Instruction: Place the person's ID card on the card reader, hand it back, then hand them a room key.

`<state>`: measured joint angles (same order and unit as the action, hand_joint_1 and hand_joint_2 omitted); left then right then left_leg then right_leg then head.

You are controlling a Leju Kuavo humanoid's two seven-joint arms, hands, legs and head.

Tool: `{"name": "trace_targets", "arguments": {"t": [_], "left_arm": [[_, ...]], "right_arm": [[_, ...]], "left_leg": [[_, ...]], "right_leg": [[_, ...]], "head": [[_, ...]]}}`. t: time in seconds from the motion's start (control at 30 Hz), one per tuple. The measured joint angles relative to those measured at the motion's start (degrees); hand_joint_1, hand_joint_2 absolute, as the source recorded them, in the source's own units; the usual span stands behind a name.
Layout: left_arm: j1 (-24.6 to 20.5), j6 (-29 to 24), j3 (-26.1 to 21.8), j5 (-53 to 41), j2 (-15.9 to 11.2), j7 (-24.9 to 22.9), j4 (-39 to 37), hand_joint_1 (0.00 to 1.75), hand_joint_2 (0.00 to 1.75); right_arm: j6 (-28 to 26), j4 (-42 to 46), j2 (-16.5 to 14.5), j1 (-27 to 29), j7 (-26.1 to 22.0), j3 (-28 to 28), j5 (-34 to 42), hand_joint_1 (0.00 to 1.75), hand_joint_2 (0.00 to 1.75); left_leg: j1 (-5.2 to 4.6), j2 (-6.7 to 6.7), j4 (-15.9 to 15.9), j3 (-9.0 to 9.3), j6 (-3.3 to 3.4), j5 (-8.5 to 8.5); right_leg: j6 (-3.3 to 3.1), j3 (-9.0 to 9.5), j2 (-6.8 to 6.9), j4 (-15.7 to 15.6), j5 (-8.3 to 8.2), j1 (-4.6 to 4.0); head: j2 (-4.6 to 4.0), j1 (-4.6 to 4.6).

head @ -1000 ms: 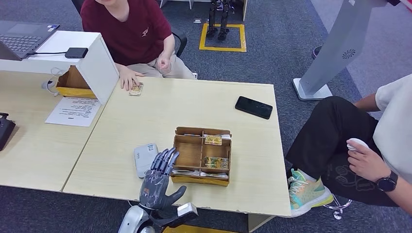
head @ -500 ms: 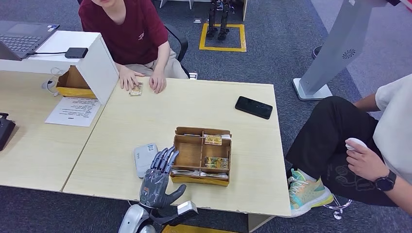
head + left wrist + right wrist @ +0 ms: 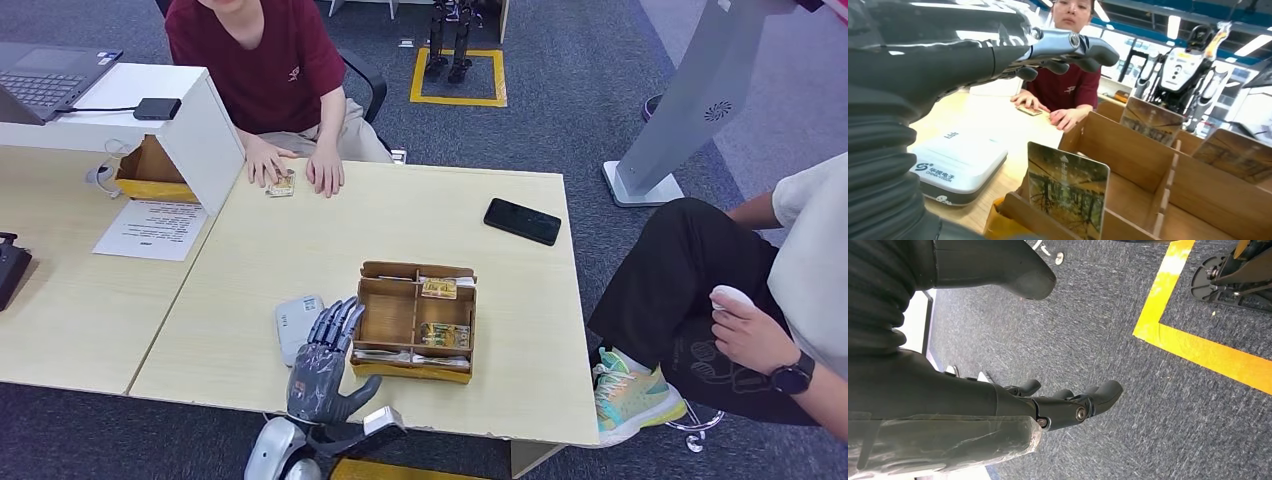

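Note:
The ID card [image 3: 281, 185] lies flat at the table's far edge, between the two hands of a seated person in a maroon shirt [image 3: 265, 60]. The white card reader [image 3: 298, 326] sits near the front edge, left of a wooden divided box [image 3: 386, 318] holding room key cards [image 3: 439, 289]. My left hand [image 3: 325, 362] hovers at the front edge between reader and box, fingers close together and holding nothing. In the left wrist view, its fingers [image 3: 1068, 47] stretch above the reader [image 3: 960, 162], with a key card [image 3: 1068, 187] upright in the box. My right hand [image 3: 1068, 405] hangs over the carpet, open and empty.
A black phone [image 3: 522, 221] lies at the table's far right. A white stand [image 3: 195, 125] with a laptop [image 3: 45, 80] and a printed sheet [image 3: 155, 230] sit on the left. A second person [image 3: 770, 300] sits close to the table's right side.
The person in maroon lowered their raised hand onto the table beside the ID card. My left hand moved slightly away from the front edge.

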<state>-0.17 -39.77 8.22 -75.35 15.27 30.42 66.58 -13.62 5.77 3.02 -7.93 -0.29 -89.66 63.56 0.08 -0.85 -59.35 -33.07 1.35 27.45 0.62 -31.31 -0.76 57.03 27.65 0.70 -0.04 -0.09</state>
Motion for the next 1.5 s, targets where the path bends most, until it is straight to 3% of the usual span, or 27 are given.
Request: {"name": "trace_targets", "arguments": {"t": [0.03,0.1,0.17,0.27,0.4,0.63,0.87,1.07,1.23,1.5], "left_arm": [[-0.04,0.00,0.00,0.04,-0.01,-0.04,-0.08,1.73,1.75],[-0.08,0.01,0.00,0.17,-0.01,-0.03,-0.34,1.75,1.75],[-0.13,0.01,0.00,0.28,-0.01,0.00,-0.71,1.66,1.75],[-0.19,0.00,0.00,0.64,-0.01,0.25,-1.27,1.39,1.75],[-0.24,0.00,0.00,1.61,-0.01,0.68,-2.13,1.61,1.75],[-0.91,-0.11,0.00,2.25,-0.01,0.86,-3.25,1.55,1.75],[-1.16,-0.14,0.00,2.53,-0.03,0.90,-3.88,1.75,1.75],[-1.41,-0.08,0.43,10.24,-0.27,2.29,-4.61,1.75,1.75],[-2.16,3.36,3.59,19.43,-3.18,0.13,-1.90,1.75,1.75],[-3.26,6.67,6.02,21.34,-7.97,-1.97,6.19,1.75,1.75]], "right_arm": [[-0.01,0.00,0.01,0.00,-0.05,0.00,0.00,0.00,1.75],[-0.04,0.00,0.02,0.00,-0.20,0.00,0.00,0.00,1.75],[-0.09,0.00,0.02,-0.01,-0.32,0.00,0.00,0.00,1.75],[-0.11,0.00,0.02,-0.02,-0.54,0.00,0.00,0.00,1.75],[-0.16,0.00,0.02,-0.03,-0.64,0.00,0.00,0.00,1.75],[-0.31,0.00,0.04,-0.06,-1.21,0.00,0.05,0.00,1.75],[-0.65,0.00,0.08,-0.06,-1.40,0.00,0.22,0.00,1.75],[-0.70,0.00,0.09,-0.06,-1.45,0.00,0.86,0.00,1.75],[-0.51,0.00,0.18,-0.04,-1.62,0.00,1.07,0.00,1.75],[0.02,0.00,0.42,-0.04,-1.68,0.00,1.04,0.00,1.75]], "left_leg": [[0.00,0.00,0.00,0.00,0.00,0.00],[0.00,0.00,0.00,0.00,0.00,0.00],[0.00,0.00,0.00,0.00,0.00,0.00],[0.00,0.00,0.00,0.00,0.00,0.00],[0.00,0.00,0.00,0.00,0.00,0.00],[0.00,0.00,0.00,0.00,0.00,0.00],[0.00,0.00,0.00,0.00,0.00,0.00],[0.00,0.01,0.00,0.00,0.00,0.00],[0.02,0.01,0.00,0.00,-0.01,-0.01],[0.02,0.01,0.00,-0.01,-0.02,-0.04]], "right_leg": [[0.00,0.00,0.00,0.00,0.00,0.00],[0.00,0.00,0.00,0.00,0.00,0.00],[0.00,0.00,0.00,0.00,0.00,0.00],[0.00,0.00,0.00,0.00,0.00,0.00],[0.00,0.00,0.00,0.00,0.00,0.00],[0.00,0.00,0.00,0.00,0.00,0.00],[0.00,0.00,0.00,0.00,0.00,0.00],[0.00,0.00,0.00,0.00,0.00,0.00],[0.00,-0.01,0.00,0.01,0.00,-0.02],[-0.01,-0.02,-0.01,0.01,0.00,-0.01]], "head": [[0.00,0.01],[0.00,0.01],[0.00,0.01],[0.00,0.01],[0.00,0.01],[0.00,0.00],[0.00,0.00],[0.00,0.00],[0.00,0.00],[0.00,0.01]]}}
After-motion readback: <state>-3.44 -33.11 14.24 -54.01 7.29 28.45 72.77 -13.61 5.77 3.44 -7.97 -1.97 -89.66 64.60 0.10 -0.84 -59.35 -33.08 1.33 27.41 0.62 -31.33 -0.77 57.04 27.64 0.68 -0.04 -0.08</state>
